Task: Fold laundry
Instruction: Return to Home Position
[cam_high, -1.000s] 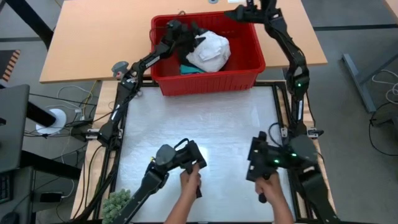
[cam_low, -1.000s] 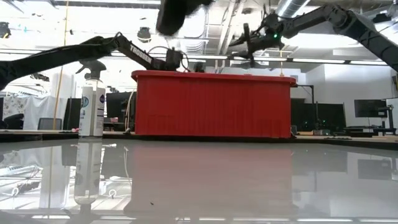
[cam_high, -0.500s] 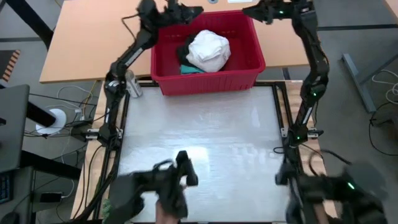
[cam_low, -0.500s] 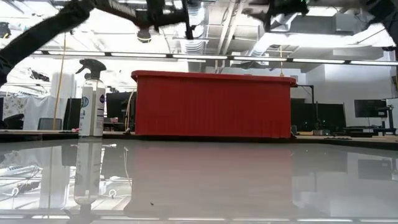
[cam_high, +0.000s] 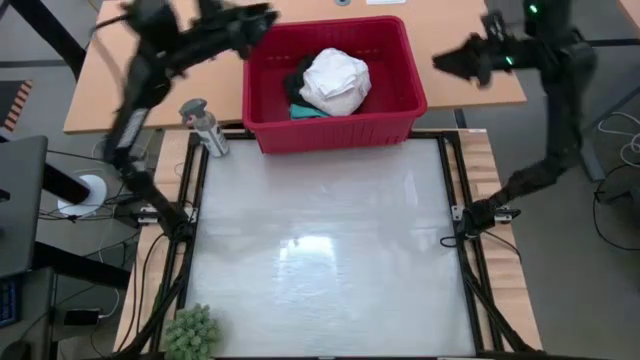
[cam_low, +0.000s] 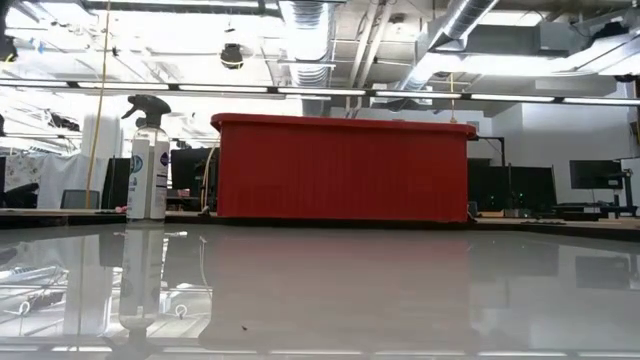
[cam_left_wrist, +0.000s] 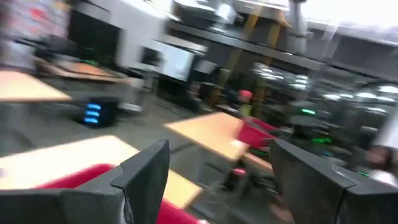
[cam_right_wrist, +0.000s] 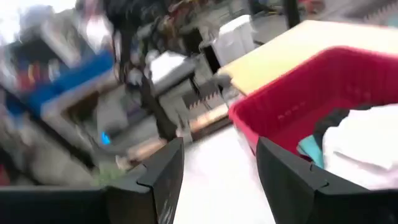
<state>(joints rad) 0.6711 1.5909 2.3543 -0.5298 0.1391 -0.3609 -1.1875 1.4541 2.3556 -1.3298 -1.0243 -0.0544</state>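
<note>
The laundry lies heaped in a red basket (cam_high: 335, 125) at the table's far edge: a white bundle (cam_high: 335, 80) on top, a black piece (cam_high: 298, 82) and a teal one (cam_high: 305, 112) beside it. The right wrist view shows the white bundle (cam_right_wrist: 367, 146) too. My left gripper (cam_high: 266, 15) hangs high over the basket's far left corner, open and with nothing in it (cam_left_wrist: 217, 180). My right gripper (cam_high: 440, 62) hangs high, to the right of the basket, open with nothing between its fingers (cam_right_wrist: 214, 180). Neither arm shows in the low view.
A spray bottle (cam_high: 200, 125) stands left of the basket, seen also in the low view (cam_low: 148, 160). A small green fuzzy plant (cam_high: 192, 330) sits at the near left corner. The white mat (cam_high: 320, 250) fills the table's middle.
My left gripper has risen out of the basket and swung toward the table's left, rolling as it went. My right gripper has risen and swung toward the table's right, off the basket. Both stay open. A person's hands at the near edge have left the view.
</note>
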